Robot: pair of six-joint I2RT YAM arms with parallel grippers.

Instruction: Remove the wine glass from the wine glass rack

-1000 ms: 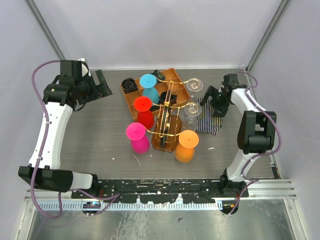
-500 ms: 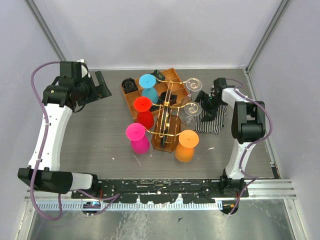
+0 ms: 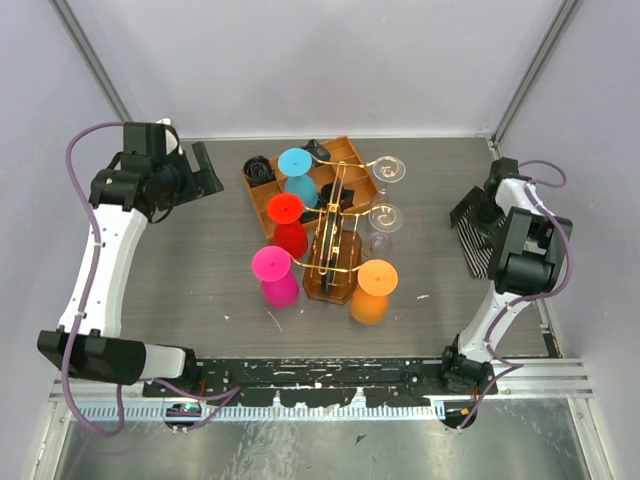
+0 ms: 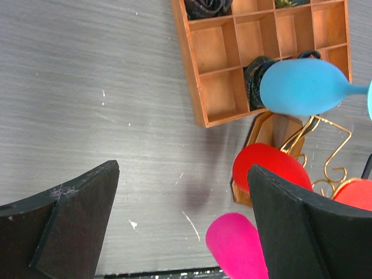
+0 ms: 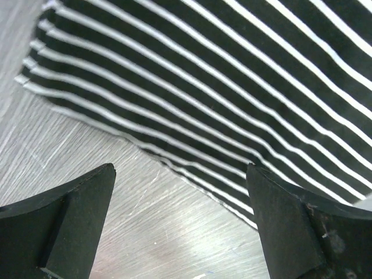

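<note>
**Top view:** bright, even, diffuse light. Shadows are short and soft, and focus holds across the frame.

**Left wrist view:** the table (image 4: 87, 87) ahead of the left gripper (image 4: 181, 174) is well lit and sharp. Its fingers (image 4: 70, 226) read dark and slightly soft. A faint round shadow lies on the table between them. The pink glass (image 4: 235, 244) beside one finger is soft-edged.

**Right wrist view:** the striped cloth (image 5: 232, 87) ahead of the right gripper (image 5: 180, 171) is partly smeared by motion. The table between its fingers (image 5: 64, 221) shows a bright sheen, and the fingers themselves are fairly sharp.
</note>
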